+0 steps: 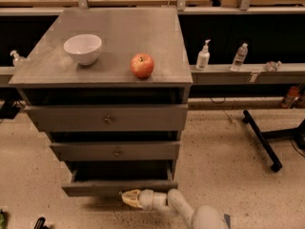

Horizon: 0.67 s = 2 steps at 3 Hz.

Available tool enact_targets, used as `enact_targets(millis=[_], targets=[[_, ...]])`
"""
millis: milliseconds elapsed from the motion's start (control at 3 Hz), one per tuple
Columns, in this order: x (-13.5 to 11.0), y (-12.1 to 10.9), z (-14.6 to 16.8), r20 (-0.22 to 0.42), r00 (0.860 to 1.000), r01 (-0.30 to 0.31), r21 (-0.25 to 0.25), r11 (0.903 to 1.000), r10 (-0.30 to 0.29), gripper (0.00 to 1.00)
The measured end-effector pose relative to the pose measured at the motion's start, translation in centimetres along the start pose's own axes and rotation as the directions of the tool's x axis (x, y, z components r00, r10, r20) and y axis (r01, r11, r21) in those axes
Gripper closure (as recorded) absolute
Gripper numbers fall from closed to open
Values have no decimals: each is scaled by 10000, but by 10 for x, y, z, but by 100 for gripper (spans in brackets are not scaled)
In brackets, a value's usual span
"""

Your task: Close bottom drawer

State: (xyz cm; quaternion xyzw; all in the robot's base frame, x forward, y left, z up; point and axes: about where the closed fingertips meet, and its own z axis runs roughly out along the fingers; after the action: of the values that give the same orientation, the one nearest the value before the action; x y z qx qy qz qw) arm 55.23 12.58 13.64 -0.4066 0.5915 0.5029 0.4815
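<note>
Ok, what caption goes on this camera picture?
Robot's pale gripper low at the front panel of the open grey box-shaped bottom drawer.

Hand (pixel 128 197) at bottom drawer (pixel 119 188) front; arm (pixel 200 217) cut off by lower edge.

Three drawers (pixel 116 151), one bowl (pixel 83 48) and one apple (pixel 142 65) on the tabletop (pixel 124 25), one hand (pixel 128 198) (low, just in front of the bottom drawer (pixel 119 187)).

One camera, set high and fairly near, looks steeply down on the front of the cabinet (pixel 109 118), facing the shelf (pixel 267 73) towards 12 o'clock. The gripper (pixel 129 197) enters at 6 o'clock, seemingly touching the bottom drawer (pixel 114 188).
</note>
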Motion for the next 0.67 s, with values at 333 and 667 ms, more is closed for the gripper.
enact_targets(millis=[333,667], targets=[[1,2,-1,0,10000,0,0,10000,0,100],[-13,-16,-5,587,9976,362,-94,9993,-356,100]])
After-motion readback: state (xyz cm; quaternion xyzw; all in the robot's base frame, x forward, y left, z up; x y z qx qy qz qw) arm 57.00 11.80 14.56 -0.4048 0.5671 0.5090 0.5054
